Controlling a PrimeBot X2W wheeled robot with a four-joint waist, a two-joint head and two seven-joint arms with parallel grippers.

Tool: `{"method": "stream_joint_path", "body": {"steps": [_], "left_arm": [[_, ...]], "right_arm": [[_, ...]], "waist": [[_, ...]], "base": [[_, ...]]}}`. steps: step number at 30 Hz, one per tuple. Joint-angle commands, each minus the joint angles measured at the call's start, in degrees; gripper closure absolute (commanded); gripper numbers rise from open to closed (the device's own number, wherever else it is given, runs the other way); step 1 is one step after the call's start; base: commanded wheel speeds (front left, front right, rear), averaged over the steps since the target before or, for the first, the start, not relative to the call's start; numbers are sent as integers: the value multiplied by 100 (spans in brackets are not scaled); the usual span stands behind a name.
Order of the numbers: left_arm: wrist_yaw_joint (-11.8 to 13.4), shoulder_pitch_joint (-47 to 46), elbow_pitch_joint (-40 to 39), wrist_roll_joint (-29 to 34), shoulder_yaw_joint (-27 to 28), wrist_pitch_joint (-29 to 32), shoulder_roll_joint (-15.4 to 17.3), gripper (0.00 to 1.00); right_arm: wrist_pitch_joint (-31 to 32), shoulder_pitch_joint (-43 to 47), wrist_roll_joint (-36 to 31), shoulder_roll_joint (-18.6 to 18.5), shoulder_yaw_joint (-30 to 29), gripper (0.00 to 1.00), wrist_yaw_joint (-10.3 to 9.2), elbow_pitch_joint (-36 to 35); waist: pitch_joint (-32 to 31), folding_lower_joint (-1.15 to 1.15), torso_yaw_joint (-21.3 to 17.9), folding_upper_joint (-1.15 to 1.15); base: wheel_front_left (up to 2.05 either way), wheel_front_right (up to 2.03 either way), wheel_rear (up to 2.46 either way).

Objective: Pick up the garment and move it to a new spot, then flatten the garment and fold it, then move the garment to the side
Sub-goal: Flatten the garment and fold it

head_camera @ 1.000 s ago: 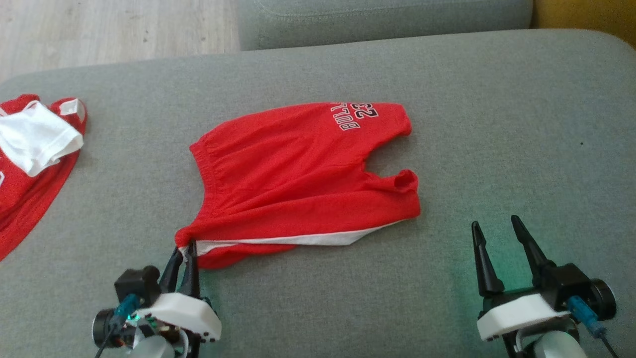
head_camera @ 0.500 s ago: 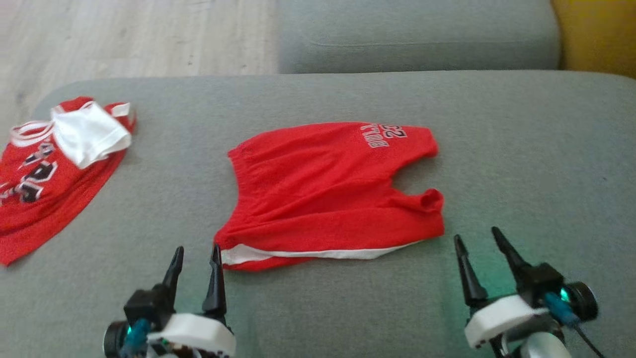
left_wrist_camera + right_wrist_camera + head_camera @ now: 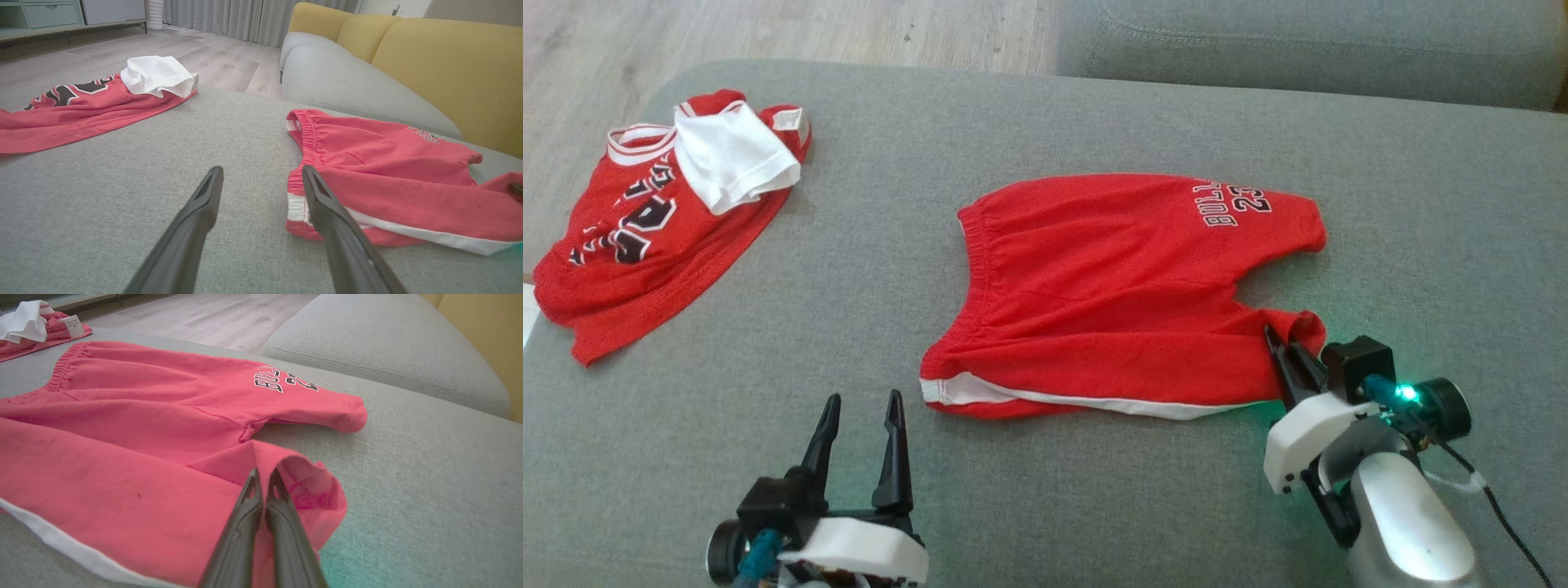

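Note:
The garment (image 3: 1111, 278), a pair of red shorts with a white side stripe and black-and-white lettering, lies spread on the grey cushion (image 3: 1045, 506). My right gripper (image 3: 1278, 343) is shut on the hem of the near leg opening; the right wrist view shows its fingers pinched together (image 3: 264, 471) on that red fold (image 3: 310, 490). My left gripper (image 3: 864, 396) stands open just left of the shorts' near waistband corner, holding nothing. In the left wrist view its fingertips (image 3: 262, 169) are apart, the right one beside the white-striped corner (image 3: 298, 208).
A red jersey (image 3: 645, 237) with a white garment (image 3: 731, 159) on top lies at the cushion's far left, near its edge. A second grey seat cushion (image 3: 1298, 41) lies beyond, with wooden floor (image 3: 768, 33) to its left. A yellow backrest (image 3: 449, 61) rises behind.
My left gripper opened and let go of the waistband corner. My right gripper moved in to the near leg hem and shut on it. The head camera has shifted too.

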Motion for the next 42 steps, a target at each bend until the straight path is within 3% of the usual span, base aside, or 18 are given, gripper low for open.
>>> {"method": "stream_joint_path", "body": {"steps": [1,9,16,17,18,19,25,31,42], "left_arm": [[36,-219,-206,48,201,-55,19,0],[21,-335,-346,106,236,-66,-34,0],[-61,-494,-367,193,184,-72,-154,0],[-71,-510,-357,203,181,-73,-173,0],[-79,-524,-345,213,180,-74,-191,0],[-89,-535,-331,223,179,-74,-206,0],[-132,-533,-313,281,213,-76,-270,0],[-199,-406,-317,352,212,-77,-287,0],[-206,66,-240,296,143,-68,-202,0]], "right_arm": [[-87,-301,43,-38,97,100,44,-115],[155,-1138,155,-90,-265,100,44,154],[538,-2023,-117,-191,-623,100,44,902],[522,-2110,-168,-198,-630,82,44,1008],[492,-2182,-207,-201,-630,45,44,1108],[461,-2240,-226,-198,-643,0,44,1206],[19,-2309,-197,-168,-609,0,44,1442],[-662,-1860,-63,-141,-598,0,44,1248],[-955,139,284,-17,-841,0,44,-270]], "waist": [[34,0,-13,0],[273,0,39,0],[502,0,248,0],[520,0,266,0],[532,0,280,0],[537,0,289,0],[424,0,216,0],[58,0,-13,0],[-674,0,-332,0]], "base": [[0,0,0],[0,0,0],[0,0,0],[0,0,0],[0,0,0],[0,0,0],[0,0,0],[0,0,0],[0,0,0]]}}
